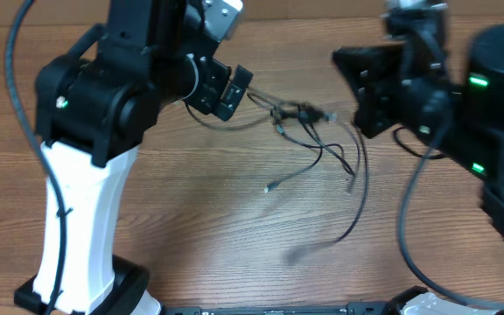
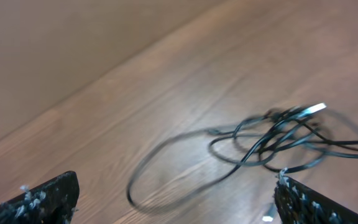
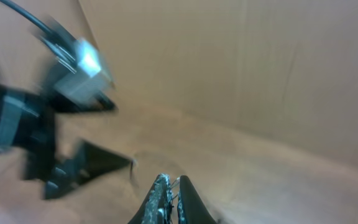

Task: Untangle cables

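Closed fingers [image 3: 159, 200] face the blurred left arm [image 3: 36, 124].

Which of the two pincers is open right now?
The left pincer: its wrist view shows its fingers far apart, one at each bottom corner. The right pincer has its fingers pressed together.

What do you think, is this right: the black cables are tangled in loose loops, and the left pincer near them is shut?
Not quite. The left pincer is open, not shut: the left wrist view shows its fingers far apart at the lower corners. The black cables are indeed tangled in loose loops near it.
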Controlling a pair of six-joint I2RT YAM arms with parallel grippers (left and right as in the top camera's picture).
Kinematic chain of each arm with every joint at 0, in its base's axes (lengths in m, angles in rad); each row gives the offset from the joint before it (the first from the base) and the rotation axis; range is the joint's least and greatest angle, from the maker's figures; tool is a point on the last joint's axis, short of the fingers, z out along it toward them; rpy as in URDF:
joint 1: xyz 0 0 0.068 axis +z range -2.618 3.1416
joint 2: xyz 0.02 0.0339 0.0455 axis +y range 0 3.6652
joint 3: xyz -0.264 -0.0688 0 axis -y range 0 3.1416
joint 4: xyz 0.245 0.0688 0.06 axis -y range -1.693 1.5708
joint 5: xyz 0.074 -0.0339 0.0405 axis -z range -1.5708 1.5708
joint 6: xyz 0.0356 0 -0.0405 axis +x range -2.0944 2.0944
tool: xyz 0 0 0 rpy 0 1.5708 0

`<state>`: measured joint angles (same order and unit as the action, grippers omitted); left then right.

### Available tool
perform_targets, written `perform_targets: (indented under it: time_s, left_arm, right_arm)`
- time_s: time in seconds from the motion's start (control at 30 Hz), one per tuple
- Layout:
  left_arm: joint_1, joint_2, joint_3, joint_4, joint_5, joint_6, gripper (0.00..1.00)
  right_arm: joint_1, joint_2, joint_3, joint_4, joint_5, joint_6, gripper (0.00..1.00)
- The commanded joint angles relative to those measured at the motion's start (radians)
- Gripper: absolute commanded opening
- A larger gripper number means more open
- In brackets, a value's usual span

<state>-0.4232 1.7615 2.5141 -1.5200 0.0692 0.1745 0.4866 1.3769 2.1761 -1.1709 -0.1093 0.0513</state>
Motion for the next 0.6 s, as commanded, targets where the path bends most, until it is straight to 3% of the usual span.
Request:
perform_targets:
  time_s: [0.0, 0.2, 0.27, 0.4, 0.47, 0.5, 0.57]
  left_arm:
    - [0.006, 0.056, 0.008, -0.002, 0.227, 0.103, 1.00]
    - [0.006, 0.124, 0.008, -0.023, 0.617, 0.308, 1.00]
    - [0.006, 0.135, 0.008, -0.024, 0.608, 0.309, 0.99]
    - [0.020, 0.121, 0.016, 0.008, 0.444, 0.205, 0.97]
    - [0.035, 0.100, 0.026, 0.036, 0.390, 0.152, 0.98]
    - [0.046, 0.085, 0.030, 0.052, 0.368, 0.126, 0.98]
    - [0.076, 0.048, 0.033, 0.087, 0.325, 0.064, 0.98]
  right_arm:
    - [0.002, 0.009, 0.074, -0.006, 0.093, -0.058, 0.04]
    - [-0.002, 0.011, 0.089, -0.049, 0.187, -0.068, 0.04]
    - [-0.004, 0.018, 0.088, -0.089, 0.187, -0.068, 0.04]
    - [-0.005, 0.066, 0.043, -0.221, 0.187, -0.060, 0.04]
    - [-0.004, 0.095, 0.008, -0.252, 0.187, -0.050, 0.32]
    - [-0.004, 0.111, -0.016, -0.258, 0.186, -0.037, 0.37]
    - [-0.004, 0.137, -0.064, -0.250, 0.182, -0.014, 0.38]
